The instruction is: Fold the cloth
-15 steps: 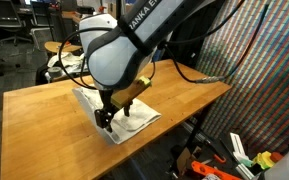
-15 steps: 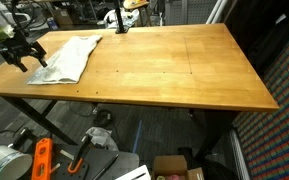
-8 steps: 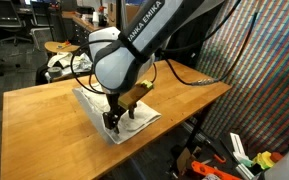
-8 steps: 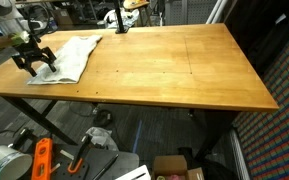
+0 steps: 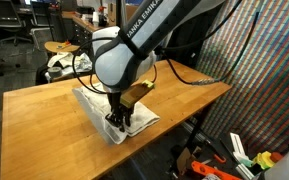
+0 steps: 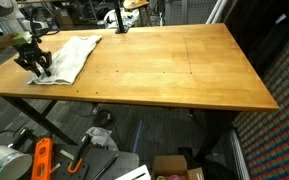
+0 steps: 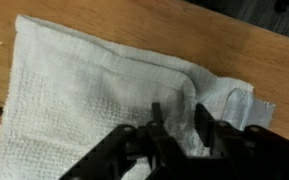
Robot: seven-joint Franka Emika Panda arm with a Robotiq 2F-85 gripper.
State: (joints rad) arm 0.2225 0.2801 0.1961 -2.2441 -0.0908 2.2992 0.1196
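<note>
Cloth (image 7: pixel 84 90) weave: wrist view only

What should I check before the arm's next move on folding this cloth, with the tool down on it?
1. Tool placed over the cloth: ok, the fingers reach down onto the fabric.
2. Fabric actually caught between the fingers: cannot tell.
3. Cloth lying smooth: not ok, it is rumpled and doubled over beside the tool.
4. Cloth fully on the table: ok, though it lies close to the edge in both exterior views.
</note>
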